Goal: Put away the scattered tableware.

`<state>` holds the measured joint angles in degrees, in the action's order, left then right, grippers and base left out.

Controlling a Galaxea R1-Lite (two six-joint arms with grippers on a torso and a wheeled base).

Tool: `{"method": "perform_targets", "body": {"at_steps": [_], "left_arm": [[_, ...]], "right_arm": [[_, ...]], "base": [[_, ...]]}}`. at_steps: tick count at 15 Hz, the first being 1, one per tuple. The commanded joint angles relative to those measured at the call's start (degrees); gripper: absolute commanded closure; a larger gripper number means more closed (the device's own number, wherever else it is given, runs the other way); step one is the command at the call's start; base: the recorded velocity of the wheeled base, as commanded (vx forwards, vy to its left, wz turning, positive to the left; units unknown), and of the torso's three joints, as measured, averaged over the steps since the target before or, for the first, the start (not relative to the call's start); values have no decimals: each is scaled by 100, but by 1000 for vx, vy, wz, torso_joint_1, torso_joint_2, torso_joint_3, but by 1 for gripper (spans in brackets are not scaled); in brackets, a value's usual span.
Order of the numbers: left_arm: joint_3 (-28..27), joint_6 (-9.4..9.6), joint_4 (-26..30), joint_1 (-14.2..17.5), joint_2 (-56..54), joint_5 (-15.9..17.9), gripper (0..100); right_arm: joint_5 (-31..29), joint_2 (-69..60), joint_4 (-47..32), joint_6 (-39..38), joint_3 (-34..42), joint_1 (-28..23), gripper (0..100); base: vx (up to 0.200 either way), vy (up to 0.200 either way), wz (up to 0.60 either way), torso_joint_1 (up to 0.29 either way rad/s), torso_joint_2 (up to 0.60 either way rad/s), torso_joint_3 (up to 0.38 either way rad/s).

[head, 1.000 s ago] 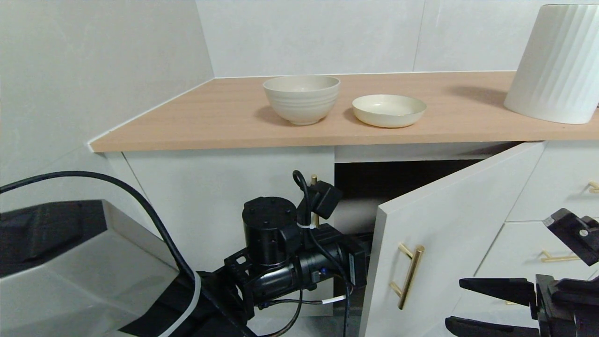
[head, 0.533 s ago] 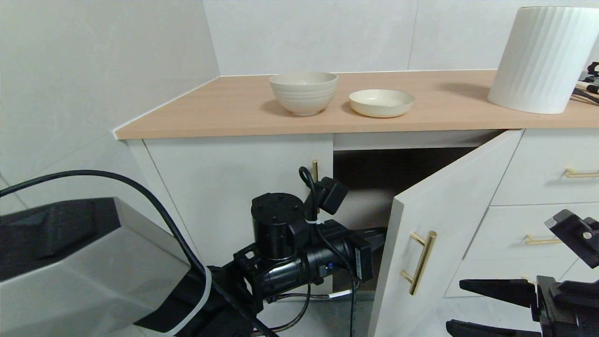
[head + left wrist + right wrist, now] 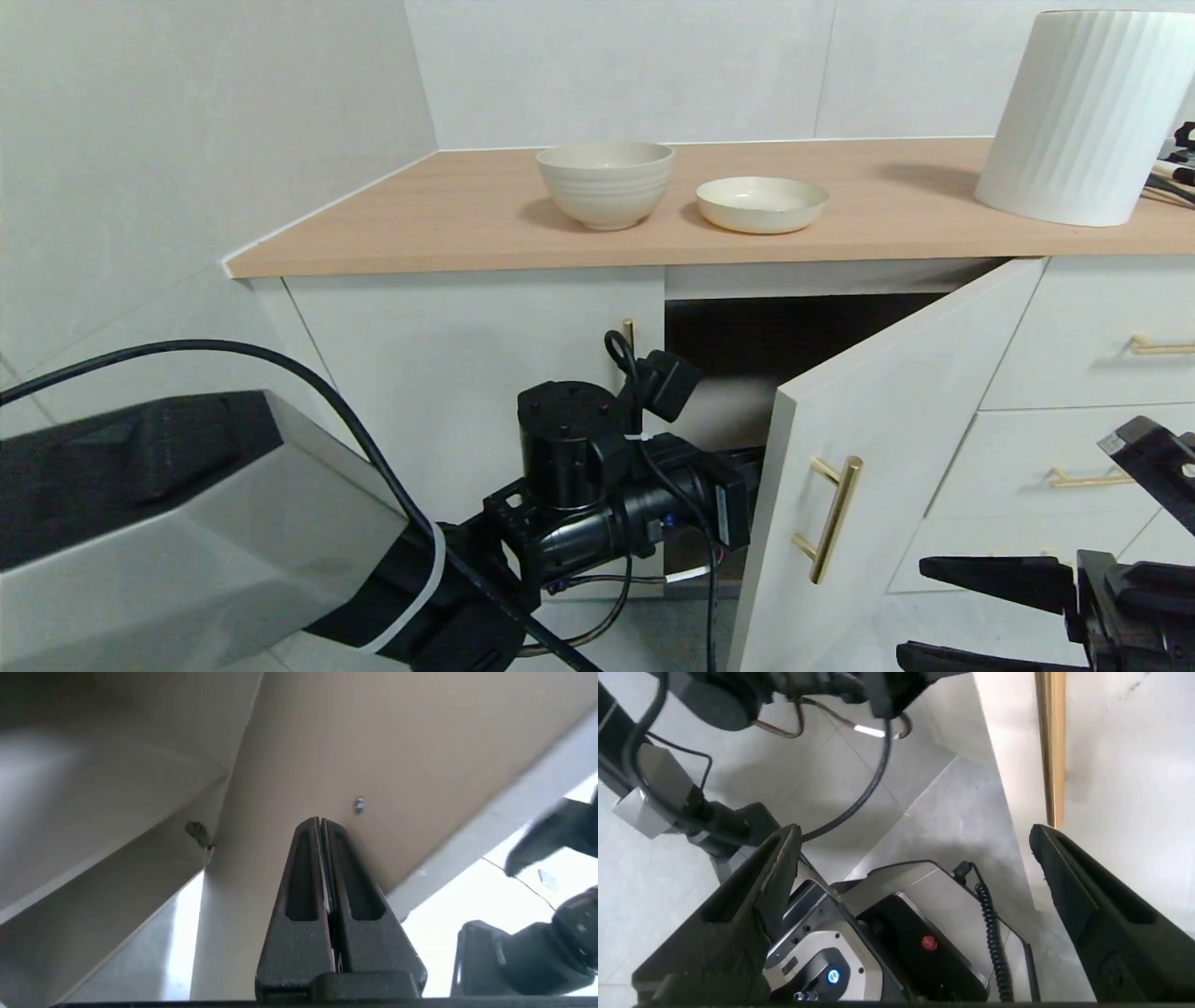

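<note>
Head view: bowl and plate on bench at 12, plate at bowl's 3 o'clock. Nothing stowed yet. Cupboard door below is open, so access looks ready. Empty left claw pinched shut by door's inner face; right claw at 5, spread wide, empty.

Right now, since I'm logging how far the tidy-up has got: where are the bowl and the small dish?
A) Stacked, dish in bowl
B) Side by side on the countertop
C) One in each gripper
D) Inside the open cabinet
B: the bowl and shallow dish stand apart on the wooden countertop, above the open cabinet door.
</note>
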<state>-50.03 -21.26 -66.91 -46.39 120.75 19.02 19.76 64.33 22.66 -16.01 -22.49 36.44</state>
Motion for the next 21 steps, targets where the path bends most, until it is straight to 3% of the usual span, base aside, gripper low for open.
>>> {"method": "perform_targets", "body": {"at_steps": [1,6,9,13,15,17,18,21], "left_arm": [[-165,-10,82,-2,116,-47,100],[-358,-10,108,-2,335,-126,100],[-596,-10,100,-64,546,-531,100],[-543,-1,73,-424,379,-970,100],[-95,-1,29,-1101,-16,-891,100],[336,-1,21,-1584,-368,-478,100],[441,-1,12,-1619,-447,-293,100],[345,8,3,-1444,-227,-293,100]], "right_arm": [[1,1,1,1,-1,4,0],[-7,-8,10,1,-1,4,0],[-7,-17,10,1,-10,4,0],[28,-193,10,1,-18,74,0],[54,-588,10,1,-1,434,0],[678,-1028,1,1,8,540,0],[968,-1151,-51,1,-1,531,0],[1030,-1186,-166,1,-10,522,0]], "base": [[-200,0,0,2,7,7],[0,0,0,0,0,0],[0,0,0,0,0,0],[0,0,0,0,0,0],[0,0,0,0,0,0],[0,0,0,0,0,0],[0,0,0,0,0,0],[0,0,0,0,0,0]]}}
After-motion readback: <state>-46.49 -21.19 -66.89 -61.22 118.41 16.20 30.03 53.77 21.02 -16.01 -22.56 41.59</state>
